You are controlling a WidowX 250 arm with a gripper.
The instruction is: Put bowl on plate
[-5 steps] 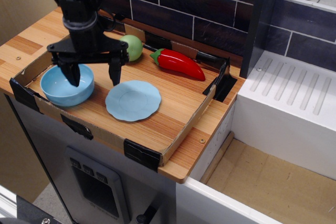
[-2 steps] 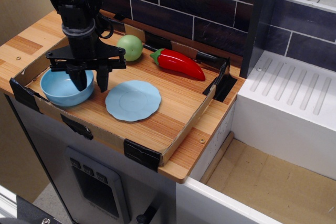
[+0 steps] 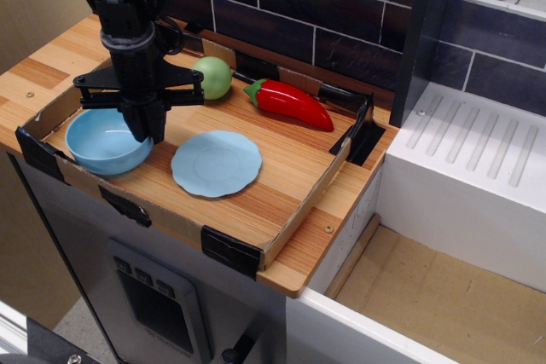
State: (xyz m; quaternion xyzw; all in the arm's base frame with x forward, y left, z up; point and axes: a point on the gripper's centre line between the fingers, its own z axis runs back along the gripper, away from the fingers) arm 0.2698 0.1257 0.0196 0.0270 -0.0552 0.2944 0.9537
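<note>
The light blue bowl (image 3: 102, 144) sits at the left end of the wooden tray (image 3: 290, 159), against its cardboard wall. The flat scalloped light blue plate (image 3: 216, 163) lies just to the right of the bowl, apart from it. My black gripper (image 3: 147, 131) points straight down over the bowl's right rim. Its two fingers are drawn together on that rim, one inside the bowl and one outside. The bowl looks level, and I cannot tell whether it is off the wood.
A green round fruit (image 3: 212, 77) and a red pepper (image 3: 288, 101) lie at the back of the tray. Low cardboard walls with black corner clips ring the tray. A dark post (image 3: 426, 31) and a white ribbed drainer (image 3: 478, 159) stand to the right.
The gripper's fingers, spread wide on either side of the bowl's right rim a second ago, have closed together on that rim. The bowl and the plate have stayed in place.
</note>
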